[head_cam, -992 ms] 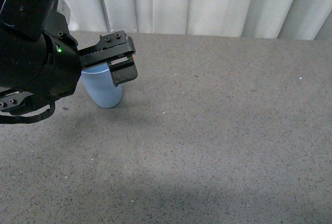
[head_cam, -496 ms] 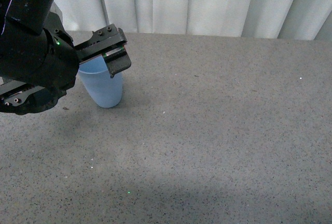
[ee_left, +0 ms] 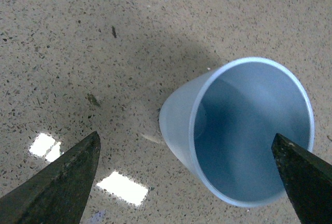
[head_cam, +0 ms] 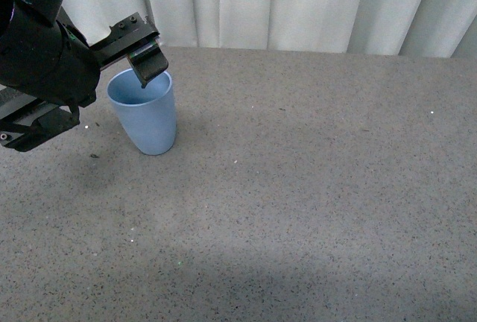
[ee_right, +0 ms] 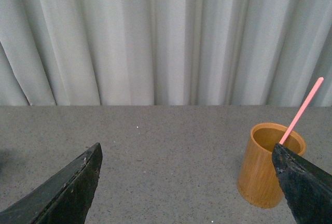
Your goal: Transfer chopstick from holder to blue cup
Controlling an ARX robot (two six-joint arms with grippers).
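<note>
The light blue cup (head_cam: 144, 113) stands upright at the left of the table, and it looks empty from above (ee_left: 254, 136). My left gripper (head_cam: 141, 54) hangs open just above its rim; one of its two dark fingertips (ee_left: 62, 182) is over the cup's mouth and the other outside it. In the right wrist view a salmon-pink chopstick (ee_right: 302, 110) leans out of an orange-brown bamboo holder (ee_right: 270, 167). My right gripper (ee_right: 187, 182) is open and short of the holder, which sits beside one fingertip (ee_right: 303, 187). The front view shows neither the holder nor the right gripper.
A speckled grey tabletop (head_cam: 313, 188) stretches to the right of the cup. White pleated curtains (head_cam: 298, 5) close off the table's far edge. The left arm's black body (head_cam: 41, 68) fills the upper left of the front view.
My left gripper has drawn back to the left, from in front of the cup to above its rim. The cup's mouth, covered before, now shows. The cup has not moved.
</note>
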